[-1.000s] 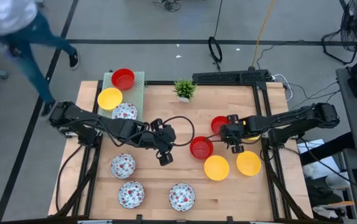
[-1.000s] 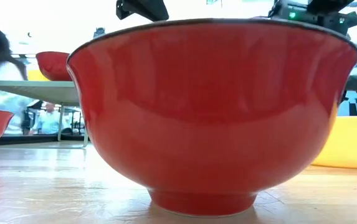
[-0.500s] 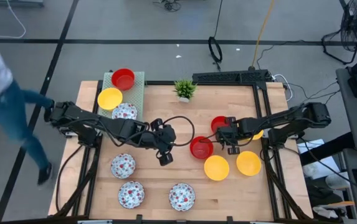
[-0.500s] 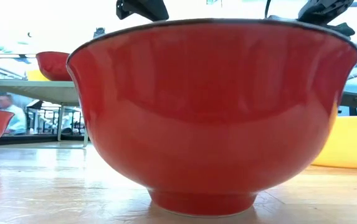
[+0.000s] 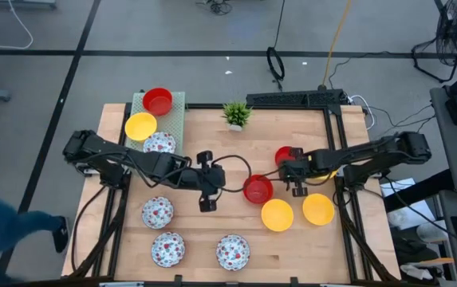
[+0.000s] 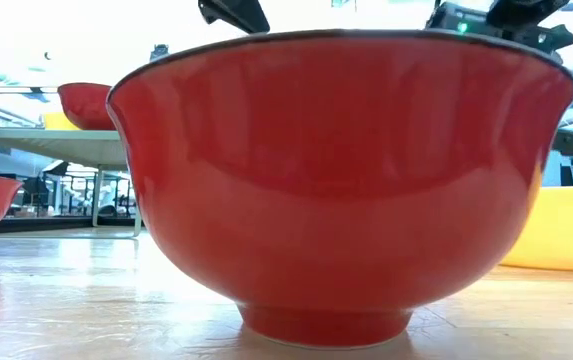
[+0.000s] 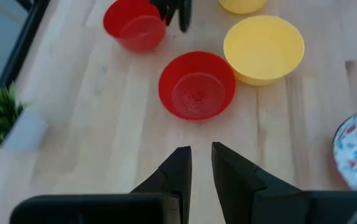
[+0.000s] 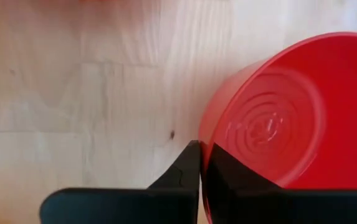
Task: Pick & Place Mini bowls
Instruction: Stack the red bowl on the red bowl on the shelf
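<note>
Hovering over bare wood near the table's middle, the left claw (image 7: 201, 155) has its jaws a narrow slit apart w/ nothing between them; it faces the centre red bowl (image 5: 258, 190), which stands upright and apart from it.

The right claw (image 8: 199, 157) is at the rim of a second red bowl (image 8: 271, 112), back-right of the centre one; it's closed, gripping that rim.

Risks, as I judge them:
- both arms point at the same small patch, so a reach by either could knock the other arm or shove the centre bowl
- glossy, thin rim: a pinch may slip, and the bowl could tip or drop on lifting
- yellow bowl (image 5: 277, 215) sits just beside the centre red one, so a sideways drag could bump it

Count:
- red bowls: 3, incl. one on the green mat (image 5: 179, 112)
- yellow bowls: 3 clear, i.e. one at the mat and two front-right; a yellow sliver under the right arm may be a 4th, can't tell
- white flowered bowls: 4, all on the left/front side
- plant (image 5: 235, 114): 1, at the back edge
</note>
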Tool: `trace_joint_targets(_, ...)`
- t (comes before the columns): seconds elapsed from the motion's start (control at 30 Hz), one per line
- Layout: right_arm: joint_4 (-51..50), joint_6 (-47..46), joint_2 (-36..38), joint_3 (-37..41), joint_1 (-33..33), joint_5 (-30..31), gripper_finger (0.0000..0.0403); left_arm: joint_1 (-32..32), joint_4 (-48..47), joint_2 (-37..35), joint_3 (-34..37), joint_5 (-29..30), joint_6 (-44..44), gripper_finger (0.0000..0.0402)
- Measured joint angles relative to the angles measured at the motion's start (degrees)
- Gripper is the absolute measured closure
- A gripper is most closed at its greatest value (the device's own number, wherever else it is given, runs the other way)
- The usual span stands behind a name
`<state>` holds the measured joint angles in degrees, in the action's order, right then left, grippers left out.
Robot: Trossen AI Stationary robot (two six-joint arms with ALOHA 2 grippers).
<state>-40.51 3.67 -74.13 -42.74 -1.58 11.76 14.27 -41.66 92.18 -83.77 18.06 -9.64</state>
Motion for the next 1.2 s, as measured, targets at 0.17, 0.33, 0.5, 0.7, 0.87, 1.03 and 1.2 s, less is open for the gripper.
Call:
trace_joint_targets(0.17, 0.5, -1.9, 5.1, -1.1, 0.0, -4.4, 0.0402, -0.3, 2.9, 0.0, 0.0, 0.0, 7.1, 0.0333)
trace_joint_targets(0.33, 4.7, -5.6, 7.4, -3.3, -0.5, -14.3, 0.0402, -0.3, 6.0, 0.0, 0.0, -0.5, 10.8, 0.0294)
trace_joint_targets(0.5, 11.1, -5.9, 7.4, -5.2, -3.1, -23.8, 0.0402, -0.3, 8.3, 0.0, 0.0, -1.6, 13.6, 0.0217)
trace_joint_targets(0.7, 22.8, -2.6, 7.4, -6.6, -7.5, -31.3, 0.0402, -0.3, 16.2, 0.1, 0.0, -5.4, 17.7, 0.0156)
trace_joint_targets(0.87, 29.1, 3.1, 7.4, -6.8, -10.5, -33.1, 0.0403, -0.4, 22.2, 0.1, 0.0, -16.1, 19.6, 0.0149)
trace_joint_targets(1.03, 34.7, 8.4, 7.3, -6.8, -13.1, -34.9, 0.0403, -0.4, 26.8, 0.2, 0.0, -22.1, 19.9, 0.0159)
trace_joint_targets(1.2, 40.8, 11.9, 6.6, -6.8, -15.2, -36.1, 0.0403, -0.5, 28.5, 0.7, 0.0, -22.1, 19.9, 0.0162)
